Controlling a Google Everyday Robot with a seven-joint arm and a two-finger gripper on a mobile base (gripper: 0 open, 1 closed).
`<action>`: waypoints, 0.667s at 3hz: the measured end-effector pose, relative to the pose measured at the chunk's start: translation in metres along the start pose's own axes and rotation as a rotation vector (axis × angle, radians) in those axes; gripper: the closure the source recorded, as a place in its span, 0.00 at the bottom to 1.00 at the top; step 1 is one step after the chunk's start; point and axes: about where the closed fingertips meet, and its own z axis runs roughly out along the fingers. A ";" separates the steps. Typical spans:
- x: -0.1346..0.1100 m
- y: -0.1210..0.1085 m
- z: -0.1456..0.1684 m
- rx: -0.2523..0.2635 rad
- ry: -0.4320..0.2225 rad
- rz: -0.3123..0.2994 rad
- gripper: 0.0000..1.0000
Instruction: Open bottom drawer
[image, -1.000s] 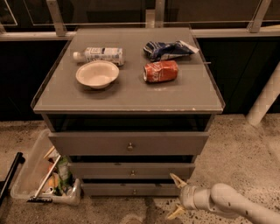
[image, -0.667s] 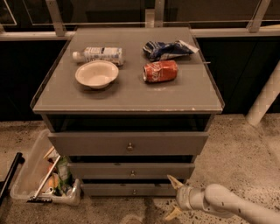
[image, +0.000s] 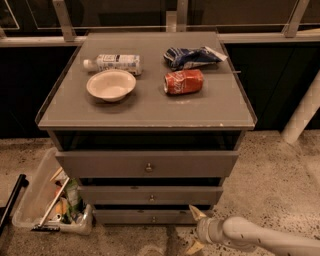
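Observation:
The grey cabinet has three drawers. The bottom drawer (image: 150, 217) is the lowest slim grey front with a tiny round knob (image: 153, 219) in its middle; it sits flush and closed. My gripper (image: 196, 230) is low at the lower right, just in front of the bottom drawer's right end. Its two pale fingers are spread, one fingertip (image: 194, 211) up by the drawer front and one down near the floor. It holds nothing. The middle drawer (image: 150, 195) and top drawer (image: 147, 164) are above.
On the cabinet top (image: 150, 107) lie a white bowl (image: 111, 84), a plastic bottle (image: 114, 62), a red can (image: 184, 81) and a blue chip bag (image: 192, 56). A clear bin (image: 47, 202) of tools stands on the floor left. A white pole (image: 302, 112) stands right.
My gripper and arm have moved down a little. The drawers have not moved.

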 end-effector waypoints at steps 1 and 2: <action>0.016 0.004 0.016 0.003 0.029 -0.005 0.00; 0.027 0.000 0.028 0.019 0.020 0.004 0.00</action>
